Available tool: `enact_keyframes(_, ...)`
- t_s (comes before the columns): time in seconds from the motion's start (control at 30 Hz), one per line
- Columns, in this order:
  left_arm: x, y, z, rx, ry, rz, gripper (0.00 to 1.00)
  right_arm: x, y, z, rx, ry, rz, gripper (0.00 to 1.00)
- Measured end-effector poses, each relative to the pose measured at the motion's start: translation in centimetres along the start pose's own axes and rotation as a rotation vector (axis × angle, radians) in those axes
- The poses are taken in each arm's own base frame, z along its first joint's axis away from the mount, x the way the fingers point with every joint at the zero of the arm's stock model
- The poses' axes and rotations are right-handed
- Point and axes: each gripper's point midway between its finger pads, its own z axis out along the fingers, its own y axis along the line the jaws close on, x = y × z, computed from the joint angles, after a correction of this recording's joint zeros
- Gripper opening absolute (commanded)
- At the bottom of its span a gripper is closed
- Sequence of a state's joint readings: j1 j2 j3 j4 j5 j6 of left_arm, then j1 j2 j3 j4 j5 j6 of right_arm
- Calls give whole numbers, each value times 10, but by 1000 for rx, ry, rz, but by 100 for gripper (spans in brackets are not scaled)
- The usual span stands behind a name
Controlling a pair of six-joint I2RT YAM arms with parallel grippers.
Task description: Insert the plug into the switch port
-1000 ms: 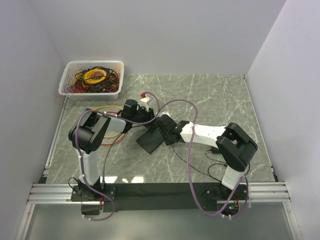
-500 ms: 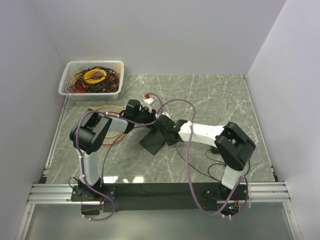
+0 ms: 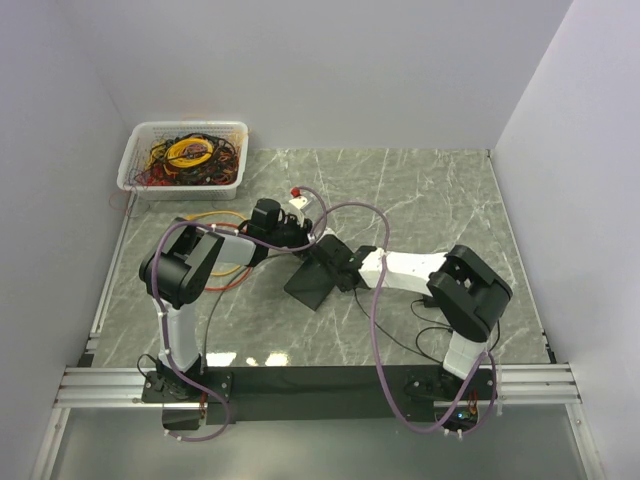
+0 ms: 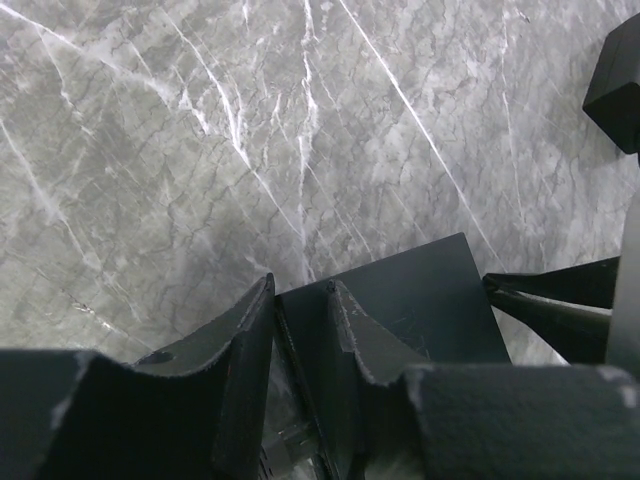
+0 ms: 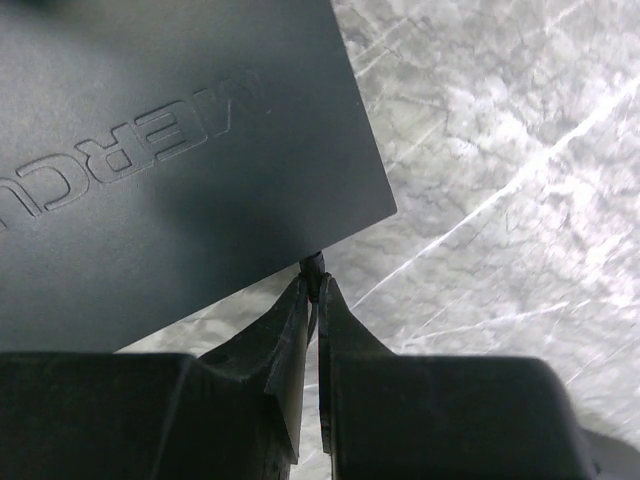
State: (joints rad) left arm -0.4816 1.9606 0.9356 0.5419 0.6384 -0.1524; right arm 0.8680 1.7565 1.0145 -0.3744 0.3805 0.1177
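Note:
The black switch (image 3: 316, 279) lies flat on the marble table, its lid embossed with letters in the right wrist view (image 5: 170, 150). My left gripper (image 3: 293, 240) straddles the switch's far edge; in the left wrist view (image 4: 300, 305) the fingers are closing on that edge of the switch (image 4: 420, 300). My right gripper (image 3: 341, 266) is shut on a thin black plug (image 5: 314, 266), whose tip touches the switch's side near its corner. The port itself is hidden. The right gripper's fingers (image 4: 560, 300) show at the right of the left wrist view.
A white basket (image 3: 135, 152) of tangled cables stands at the back left. Orange and yellow cables (image 3: 215, 217) lie by the left arm. A small red and white piece (image 3: 296, 192) is part of the left gripper. A black cable (image 3: 395, 340) trails near the right arm's base.
The switch has shifted a little to the right and turned slightly. The right gripper stays against its side with the plug. The left gripper has closed a little further.

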Motion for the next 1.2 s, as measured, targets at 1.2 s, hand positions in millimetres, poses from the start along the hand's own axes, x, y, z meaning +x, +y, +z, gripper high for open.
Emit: enact_keyframes(1.2,-3,4,-1,-8,-29,46,24,-12,-15,4,53,-100,-318,0)
